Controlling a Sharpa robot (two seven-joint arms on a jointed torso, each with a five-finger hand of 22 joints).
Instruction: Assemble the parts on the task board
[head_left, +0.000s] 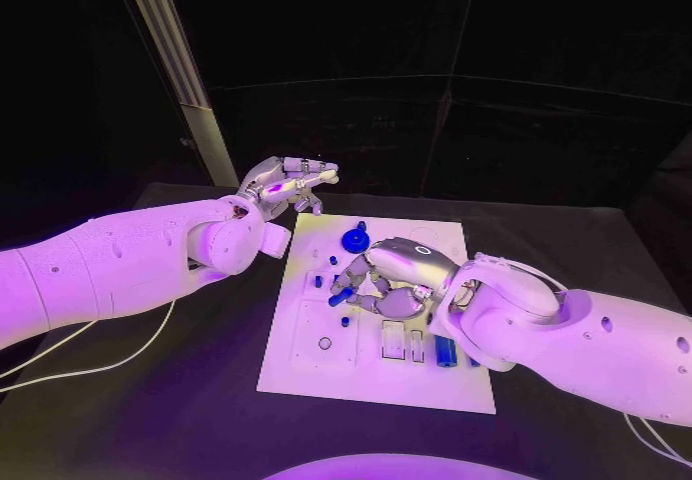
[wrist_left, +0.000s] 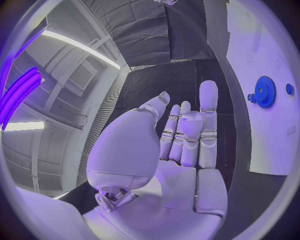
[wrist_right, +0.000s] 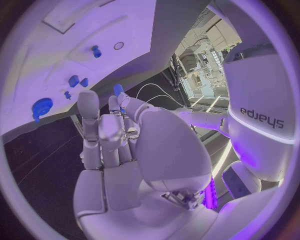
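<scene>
1. Nearest on the task board (head_left: 378, 385), a blue cylinder (head_left: 446, 351) lies beside the rectangular slots, close under the right arm's wrist. A sweep of that wrist could probably knock it out of place.
2. The right robot hand (head_left: 392, 272) hovers over the middle of the board on the black counter (head_left: 577, 240), its fingers curled round a small blue peg (head_left: 340, 296). In the right wrist view the peg's tip (wrist_right: 117, 89) shows between the fingertips, so the hand appears clamped on it. The hold looks shallow; the peg could tilt or slip as it meets its hole and jam there.
3. Loose small blue parts (head_left: 319, 281) stand just left of that hand. A descending finger might nudge them.
4. The hand covers the part of the board beneath it, so the target hole and anything else there cannot be made out, and how firm the pinch is stays uncertain.
5. Farther off, the blue gear (head_left: 355, 240) sits near the board's far edge, untouched.
6. Farthest, the left robot hand (head_left: 289, 183) hangs above the counter off the board's far left corner, fingers loosely apart and holding nothing, clear of the work.
</scene>
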